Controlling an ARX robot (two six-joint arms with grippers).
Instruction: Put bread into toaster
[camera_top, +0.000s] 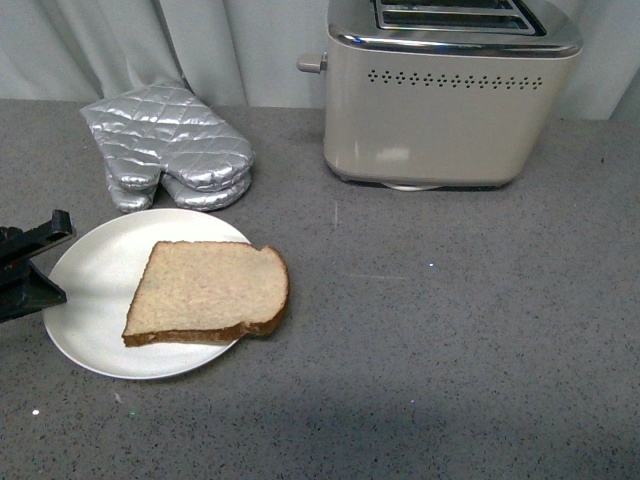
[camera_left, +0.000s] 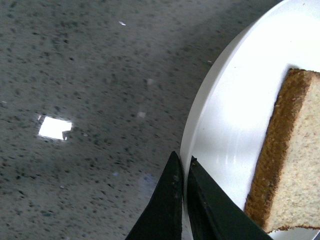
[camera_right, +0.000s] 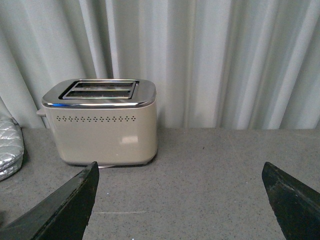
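Bread (camera_top: 210, 292) lies flat on a white plate (camera_top: 85, 300) at front left, its rounded crust overhanging the plate's right rim. Toaster (camera_top: 450, 110) stands at the back right of the grey counter (camera_top: 450, 340), slots up, well apart from the plate. Open counter between them. Silver oven mitts (camera_top: 170, 145) lie behind the plate, left of the toaster, off the straight line. Pale curtain (camera_right: 225, 60) behind everything.

Left gripper (camera_left: 183, 161) sits at the plate's left rim. On my wrist feed the fingers are all but together, a slit between, the plate's rim pinched in it, clear of the slice. Right gripper (camera_right: 180, 200) is spread wide and empty, facing the toaster.
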